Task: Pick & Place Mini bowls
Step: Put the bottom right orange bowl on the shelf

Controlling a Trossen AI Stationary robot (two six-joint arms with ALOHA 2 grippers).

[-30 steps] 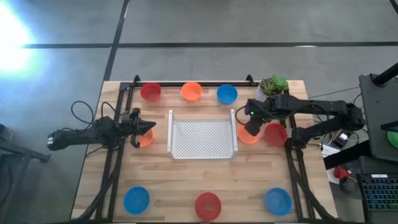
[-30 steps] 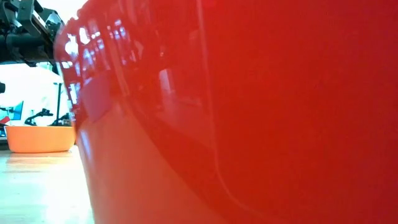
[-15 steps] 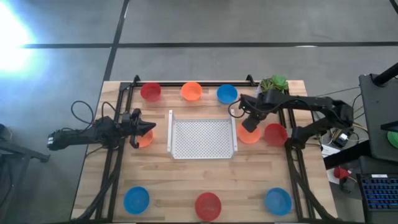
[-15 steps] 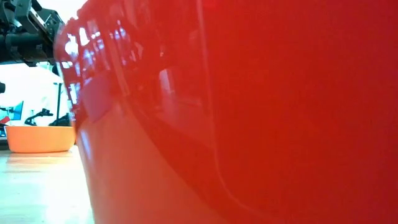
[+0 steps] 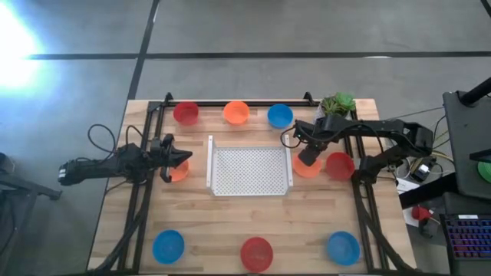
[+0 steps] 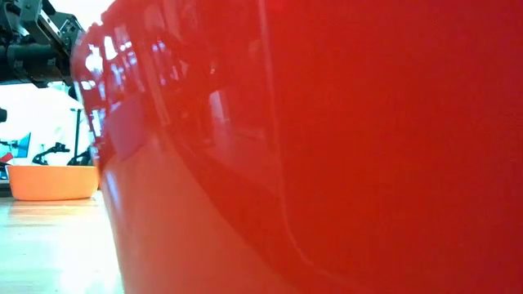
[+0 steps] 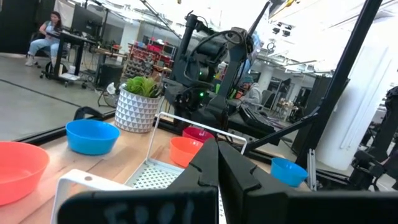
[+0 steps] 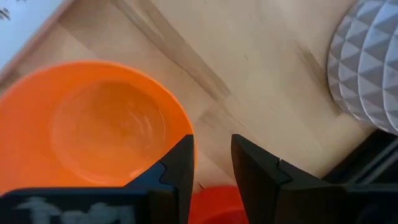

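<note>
Nine mini bowls sit on the wooden table. Red (image 5: 186,113), orange (image 5: 236,113) and blue (image 5: 280,116) stand along the far edge. Blue (image 5: 168,247), red (image 5: 257,253) and blue (image 5: 343,248) stand along the near edge. My right gripper (image 5: 307,152) (image 8: 211,165) is open, pointing down over the orange bowl (image 5: 308,167) (image 8: 93,130) right of the white tray (image 5: 251,170). A red bowl (image 5: 340,165) sits beside it. My left gripper (image 5: 182,159) (image 7: 217,165) is shut, hovering by the orange bowl (image 5: 178,172) (image 6: 49,181) left of the tray. My right gripper comes from above at the orange bowl's rim (image 8: 185,127), on the side toward the red bowl. One finger (image 8: 180,165) stands over the rim, and the other (image 8: 252,165) is outside it, over bare wood. Whether a finger touches the rim I cannot tell.
A green plant in a white faceted pot (image 5: 336,106) (image 8: 367,68) stands just beyond the right gripper. Black frame rails (image 5: 146,192) run along both table sides. The near red bowl (image 6: 327,147) fills most of the low view. Bare wood lies between the tray and the near row.
My right arm's wrist has reached a little toward the table's left and far edge, while its gripper has stayed above the orange bowl beside the tray. The bowls and the left arm have kept still.
</note>
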